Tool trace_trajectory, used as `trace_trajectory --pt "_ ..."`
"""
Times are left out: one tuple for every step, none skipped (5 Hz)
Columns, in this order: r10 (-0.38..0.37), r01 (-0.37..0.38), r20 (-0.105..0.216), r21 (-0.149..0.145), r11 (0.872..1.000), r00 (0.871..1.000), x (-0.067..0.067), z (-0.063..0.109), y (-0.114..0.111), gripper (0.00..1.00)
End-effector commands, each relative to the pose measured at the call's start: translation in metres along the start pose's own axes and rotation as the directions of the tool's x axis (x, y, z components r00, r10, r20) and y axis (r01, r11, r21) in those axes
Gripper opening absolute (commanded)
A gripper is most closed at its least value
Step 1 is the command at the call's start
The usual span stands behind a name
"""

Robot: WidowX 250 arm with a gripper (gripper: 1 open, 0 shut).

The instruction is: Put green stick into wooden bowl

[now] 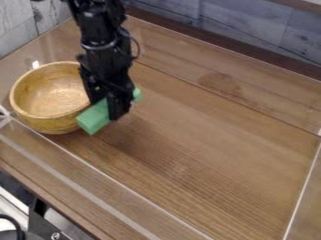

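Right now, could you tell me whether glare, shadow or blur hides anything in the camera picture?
In the camera view the light is soft and even; the gripper, shut on the green stick, reads clearly though the picture is coarse. The wooden bowl shows its grain, with its hollow shaded on the near side. The clear wall in front catches pale reflections, and the dark arm shows little detail.

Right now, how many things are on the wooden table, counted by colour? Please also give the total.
Green: 1, the bright green rectangular block, held in the shut black gripper
Light tan: 1, the round wooden bowl
Total: 2
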State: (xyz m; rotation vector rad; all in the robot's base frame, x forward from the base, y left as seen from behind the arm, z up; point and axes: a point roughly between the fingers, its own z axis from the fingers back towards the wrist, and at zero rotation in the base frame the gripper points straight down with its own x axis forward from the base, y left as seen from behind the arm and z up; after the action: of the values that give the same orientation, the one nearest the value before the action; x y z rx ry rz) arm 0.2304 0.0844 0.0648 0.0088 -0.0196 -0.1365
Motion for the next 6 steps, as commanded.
trace_trajectory --pt "0.063 -0.068 0.086 0.055 0.996 0.994 0.007 0.022 0.028 0.0" --pt "0.078 -0.085 0.097 0.067 0.994 0.992 0.003 0.021 0.043 0.0" --pt "0.074 -0.082 0.102 0.074 0.994 0.992 0.0 0.017 0.057 0.0" --pt "0.07 -0.078 0.104 0.079 0.994 0.992 -0.003 0.014 0.06 0.0" --pt "0.067 -0.076 0.104 0.083 0.994 0.992 -0.005 0.011 0.064 0.0" --pt "0.065 -0.074 0.106 0.088 0.993 0.992 -0.007 0.007 0.068 0.0"
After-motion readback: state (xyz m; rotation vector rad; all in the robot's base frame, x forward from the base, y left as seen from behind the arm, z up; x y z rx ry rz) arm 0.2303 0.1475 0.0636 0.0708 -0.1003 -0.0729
